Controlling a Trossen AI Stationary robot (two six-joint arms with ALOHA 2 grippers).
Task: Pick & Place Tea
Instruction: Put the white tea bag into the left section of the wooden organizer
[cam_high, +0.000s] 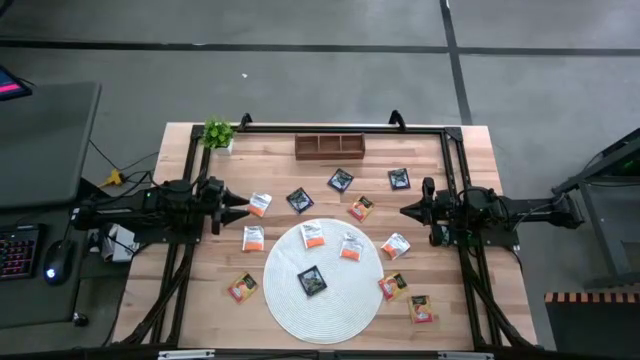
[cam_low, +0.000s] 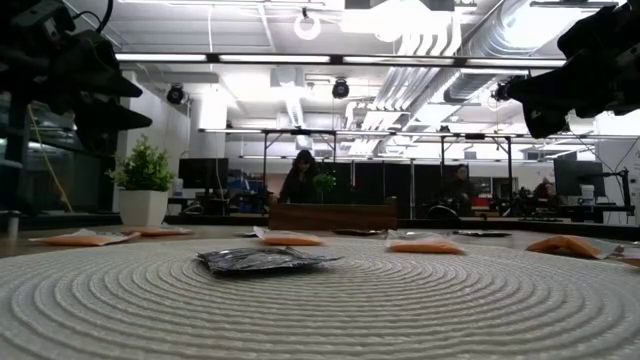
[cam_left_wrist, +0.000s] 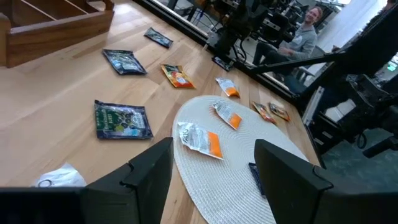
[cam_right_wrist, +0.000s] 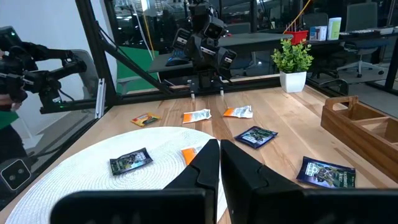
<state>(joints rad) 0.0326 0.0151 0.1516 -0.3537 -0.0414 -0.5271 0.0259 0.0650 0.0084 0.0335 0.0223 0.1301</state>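
Note:
Several small tea sachets lie flat and scattered. A black one (cam_high: 312, 281) and two white-and-orange ones (cam_high: 313, 235) (cam_high: 350, 247) rest on the round white woven mat (cam_high: 330, 312). The others, black (cam_high: 340, 181), white-and-orange (cam_high: 253, 238) and red-orange (cam_high: 361, 208), lie on the wooden table around it. My left gripper (cam_high: 243, 207) (cam_left_wrist: 211, 168) hovers open above the table left of the mat, near a white-and-orange sachet (cam_high: 260, 204). My right gripper (cam_high: 405, 210) (cam_right_wrist: 220, 168) hovers shut to the right of the mat, near a black sachet (cam_high: 399, 179). Neither touches anything.
A brown wooden three-compartment tray (cam_high: 329, 147) stands at the table's far edge, with a small potted plant (cam_high: 218, 133) at the far left corner. A black frame rails the table's sides. People sit in the room beyond (cam_left_wrist: 305, 34). Bare wood shows between tray and sachets.

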